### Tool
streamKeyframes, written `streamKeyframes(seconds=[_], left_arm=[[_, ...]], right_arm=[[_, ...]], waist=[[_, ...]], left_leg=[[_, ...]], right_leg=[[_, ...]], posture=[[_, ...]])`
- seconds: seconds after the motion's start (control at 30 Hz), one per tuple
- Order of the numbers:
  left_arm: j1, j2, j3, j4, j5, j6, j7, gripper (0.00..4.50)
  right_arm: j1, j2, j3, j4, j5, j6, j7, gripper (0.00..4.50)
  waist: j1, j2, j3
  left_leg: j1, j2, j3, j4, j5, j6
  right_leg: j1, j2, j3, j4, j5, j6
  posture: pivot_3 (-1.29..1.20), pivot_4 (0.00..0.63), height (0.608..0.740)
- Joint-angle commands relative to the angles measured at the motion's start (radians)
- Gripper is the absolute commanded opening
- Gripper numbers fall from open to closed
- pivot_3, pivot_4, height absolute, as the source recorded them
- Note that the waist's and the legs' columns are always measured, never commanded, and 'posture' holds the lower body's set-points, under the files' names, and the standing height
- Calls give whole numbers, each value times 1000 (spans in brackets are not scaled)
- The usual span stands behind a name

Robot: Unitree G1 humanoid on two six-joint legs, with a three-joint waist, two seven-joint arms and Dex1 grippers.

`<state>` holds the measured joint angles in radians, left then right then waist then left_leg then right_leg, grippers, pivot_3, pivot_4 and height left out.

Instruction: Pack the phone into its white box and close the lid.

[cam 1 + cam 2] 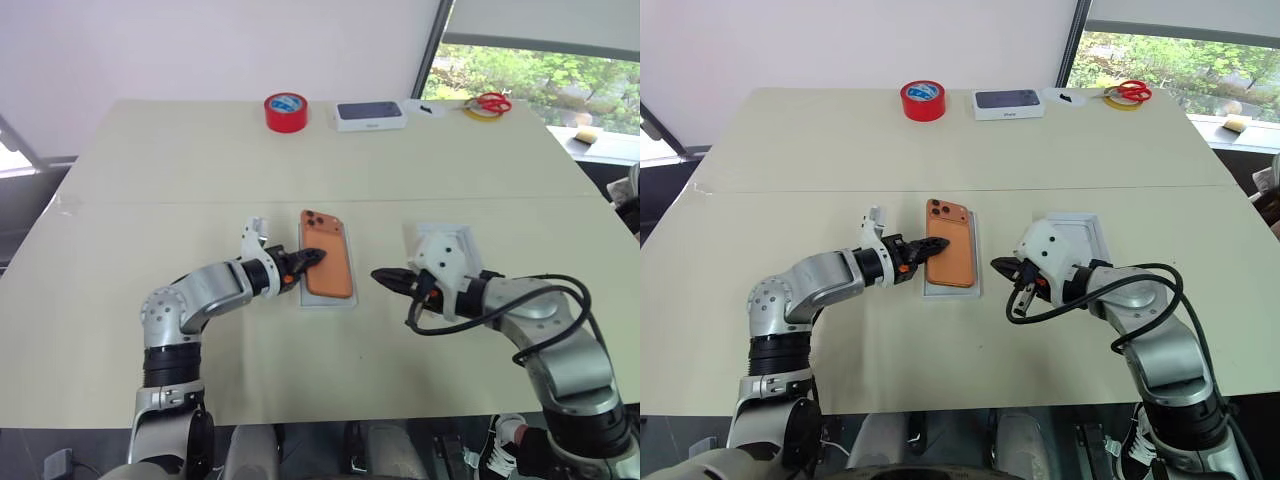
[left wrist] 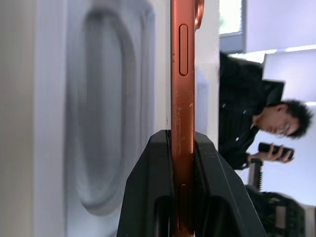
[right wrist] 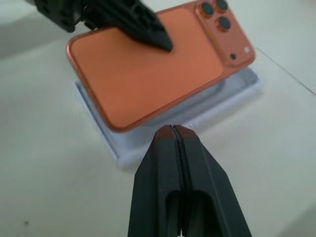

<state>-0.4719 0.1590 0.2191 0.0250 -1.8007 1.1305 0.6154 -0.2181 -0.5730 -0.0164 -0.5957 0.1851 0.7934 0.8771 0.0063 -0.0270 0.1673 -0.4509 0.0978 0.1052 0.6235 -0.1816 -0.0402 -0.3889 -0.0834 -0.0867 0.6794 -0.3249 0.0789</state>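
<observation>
The orange-copper phone (image 1: 328, 262) lies back up, its lens cluster at the far end, just above the white box (image 3: 114, 144). My left gripper (image 1: 314, 257) is shut on the phone's left long edge; the left wrist view shows the fingers (image 2: 148, 187) clamping that edge. Beside it in that view, the box's white inside (image 2: 98, 123) has an oval recess. My right gripper (image 1: 996, 264) is shut and empty, pointing at the phone's right side a short way off. The white lid (image 1: 1085, 232) lies open side up behind the right wrist.
At the table's far edge stand a red tape roll (image 1: 286, 111), a closed white box with a dark top (image 1: 370, 115), and red-handled scissors on a yellow ring (image 1: 488, 104). A person (image 2: 252, 118) holding a small device appears beyond the table in the left wrist view.
</observation>
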Motion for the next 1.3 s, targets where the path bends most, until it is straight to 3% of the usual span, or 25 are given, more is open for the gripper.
streamKeyframes(seconds=[0.03, 0.6, 0.73, 0.9, 0.93, 1.27, 1.3], left_arm=[[1, 10, -24, -22, -11, -46, -18, 17], [-1, 31, -110, 6, 86, -81, -102, 17], [-5, 36, -110, 7, 97, -77, -121, 1709], [-14, 76, -96, -20, 76, -68, -130, 4256], [-22, 114, -102, -40, 90, -44, -148, 4481], [-53, 382, -107, -152, 162, 62, -360, 4481], [-53, 411, -108, -170, 209, 58, -397, 4251]], right_arm=[[9, -13, -57, -58, 55, 6, -33, 0], [17, -52, -77, -37, 163, -11, -117, 0], [27, -64, -70, -38, 167, -17, -124, 0], [37, -74, -59, -38, 170, -27, -133, 0], [32, -77, -51, -34, 164, -26, -138, 0], [-38, -109, 105, 89, 29, -64, -207, 0], [-55, -100, 117, 99, 26, -49, -216, 0]], waist=[[3, 0, 0], [7, 0, 0], [8, 0, 0], [4, 0, 0], [2, 0, 0], [5, 1, 0], [5, 1, 1]], left_leg=[[0, 0, 0, 0, 0, 0], [-1, 0, -1, 0, 0, 0], [-1, 0, -1, 0, 0, 0], [-1, 0, -1, 0, 0, 0], [-1, 0, -1, 0, 0, 0], [-1, 1, -1, -1, 0, 0], [-1, 1, -1, -1, 0, 0]], right_leg=[[0, 0, 0, 0, 0, 0], [1, 0, 0, -2, 0, 0], [1, 0, 0, -2, 0, 0], [1, 0, 0, -3, 0, 0], [1, 1, 0, -3, 0, 0], [0, 1, 0, -4, 0, -1], [0, 2, 0, -4, 0, -1]], posture=[[0, 150, 730], [0, 150, 730], [0, 150, 730], [0, 150, 730], [0, 150, 730], [0, 150, 730], [0, 150, 730]])
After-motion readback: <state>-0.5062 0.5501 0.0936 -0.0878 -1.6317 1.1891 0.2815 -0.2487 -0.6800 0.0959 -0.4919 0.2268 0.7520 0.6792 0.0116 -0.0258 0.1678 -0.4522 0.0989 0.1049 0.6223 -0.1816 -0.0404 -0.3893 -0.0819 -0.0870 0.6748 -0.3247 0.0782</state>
